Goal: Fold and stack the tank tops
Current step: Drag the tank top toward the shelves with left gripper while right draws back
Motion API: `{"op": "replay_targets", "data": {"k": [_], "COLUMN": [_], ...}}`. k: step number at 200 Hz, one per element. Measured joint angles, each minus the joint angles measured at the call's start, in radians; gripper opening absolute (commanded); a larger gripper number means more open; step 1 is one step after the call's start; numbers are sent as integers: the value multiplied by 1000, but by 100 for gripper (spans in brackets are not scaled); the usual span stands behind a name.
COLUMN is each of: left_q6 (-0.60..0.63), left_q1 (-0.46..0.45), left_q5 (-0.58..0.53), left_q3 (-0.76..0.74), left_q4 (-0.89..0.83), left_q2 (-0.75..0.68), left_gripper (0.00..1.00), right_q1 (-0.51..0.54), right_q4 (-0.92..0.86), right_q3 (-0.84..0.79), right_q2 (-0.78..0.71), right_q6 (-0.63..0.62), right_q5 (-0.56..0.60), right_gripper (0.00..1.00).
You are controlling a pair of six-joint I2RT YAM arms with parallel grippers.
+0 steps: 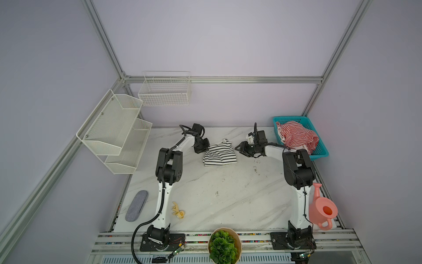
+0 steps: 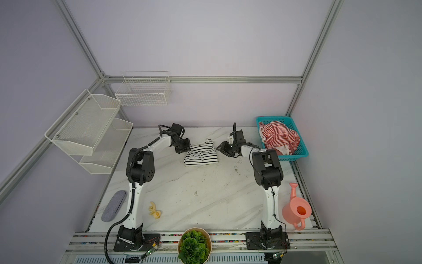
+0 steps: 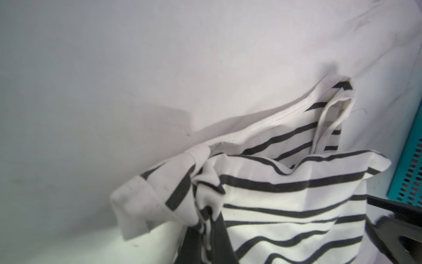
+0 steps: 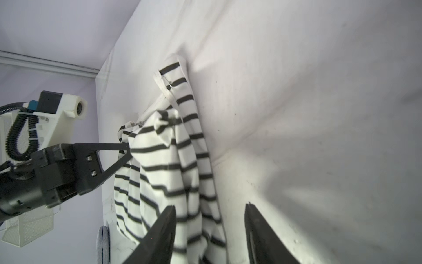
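Observation:
The black-and-white tank top lies bunched on the marble table near the back, in both top views. My left gripper is shut on a bunched fold at the top's left edge; the right wrist view shows that pinch too. My right gripper stands open just right of the top, whose right edge shows between its fingers without being gripped. The red-and-white tank top lies crumpled in the teal basket.
The teal basket stands at the back right corner, behind the right arm. White mesh shelves and a wire basket hang on the left and back walls. A pink watering can, a yellow toy, a grey pad and a potted plant sit near the front.

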Motion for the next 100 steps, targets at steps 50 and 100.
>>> {"op": "replay_targets", "data": {"k": [50, 100], "left_q6": [200, 443], "left_q1": [137, 212], "left_q5": [-126, -213], "left_q3": [50, 213], "left_q4": [-59, -162], "left_q2": [0, 20], "left_gripper": [0, 0], "right_q1": [-6, -6], "right_q4": [34, 29], "right_q3": [-111, -164], "right_q2": [-152, -155], "right_q6": [1, 0], "right_q5": [12, 12], "right_gripper": [51, 51]}}
